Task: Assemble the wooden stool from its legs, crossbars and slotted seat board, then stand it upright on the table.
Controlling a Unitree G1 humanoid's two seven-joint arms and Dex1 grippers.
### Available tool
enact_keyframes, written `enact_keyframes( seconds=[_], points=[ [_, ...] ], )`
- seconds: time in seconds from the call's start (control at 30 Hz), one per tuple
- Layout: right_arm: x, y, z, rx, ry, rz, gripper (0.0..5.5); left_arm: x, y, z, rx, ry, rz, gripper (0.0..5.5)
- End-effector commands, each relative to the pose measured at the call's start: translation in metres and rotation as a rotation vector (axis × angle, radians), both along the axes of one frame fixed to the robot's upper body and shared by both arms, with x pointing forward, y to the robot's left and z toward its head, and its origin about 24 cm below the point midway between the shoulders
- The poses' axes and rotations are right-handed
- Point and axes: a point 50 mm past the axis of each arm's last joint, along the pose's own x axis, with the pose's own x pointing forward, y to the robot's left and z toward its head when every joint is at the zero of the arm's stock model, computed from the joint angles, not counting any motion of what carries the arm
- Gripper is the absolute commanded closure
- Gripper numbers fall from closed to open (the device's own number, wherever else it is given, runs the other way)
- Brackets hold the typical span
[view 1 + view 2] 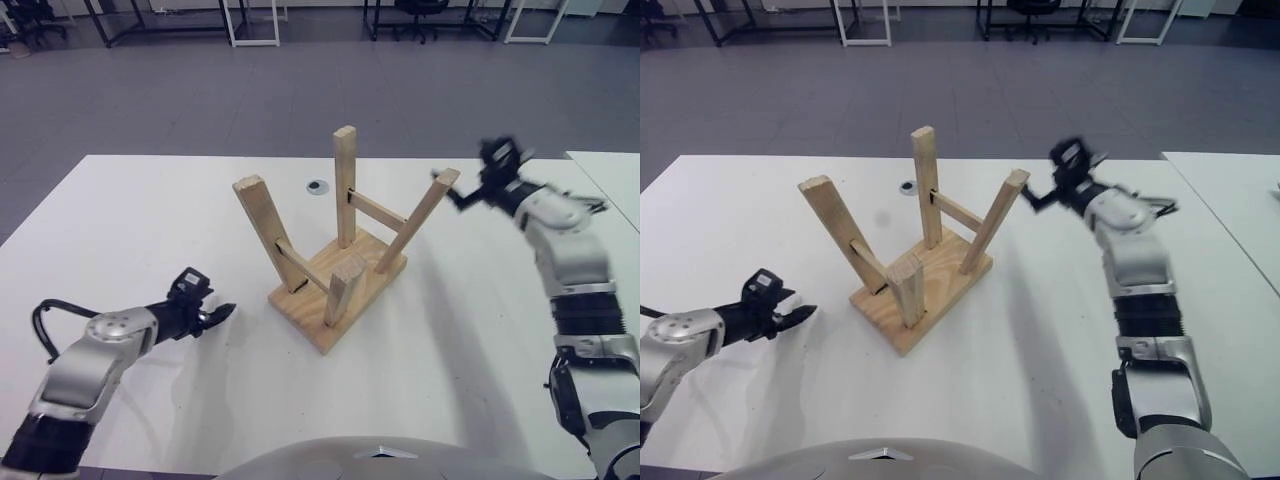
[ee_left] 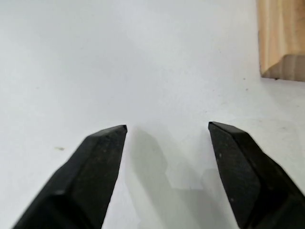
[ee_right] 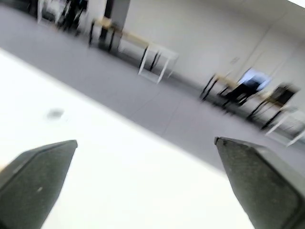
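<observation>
Stool (image 1: 345,215) stood upside down at the centre of the frame on the white table (image 1: 140,230); its seat board (image 1: 300,305) lay flat on the surface, four legs pointing up and splaying outward, crossbars joining them; left gripper (image 1: 225,312) hovered at lower left, fingers spread and holding nothing, tips aimed at the seat board, apart from it; right gripper (image 1: 458,197) was at upper right, fingers apart and unloaded, just beside the top of the rightmost leg (image 1: 415,225); contact could not be told; small dark disc (image 1: 318,186) lay on the table above the stool.
</observation>
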Motion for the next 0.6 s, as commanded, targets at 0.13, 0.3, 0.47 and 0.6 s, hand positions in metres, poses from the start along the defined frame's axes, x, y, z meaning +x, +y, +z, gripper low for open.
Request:
enact_keyframes(
  seconds=[0.13, 0.3, 0.47, 0.6],
  points=[
    [-0.048, 0.029, 0.012, 0.105, -0.054, 0.368, 0.10, 0.018, -0.028, -0.027, -0.077, 0.031, -0.038, 2.35],
    [-0.099, 0.029, 0.005, 0.095, 0.083, 0.464, 0.10, 0.022, 0.038, -0.013, 0.033, -0.109, 0.199, 2.35],
    [-0.085, -0.016, -0.018, -0.064, 0.085, 0.110, 0.10, -0.018, 0.062, -0.012, 0.128, -0.095, 0.132, 2.35],
    [-0.136, -0.008, -0.056, -0.103, 0.305, 0.161, 0.10, -0.068, 0.040, -0.009, 0.105, 0.099, -0.192, 2.35]
  ],
)
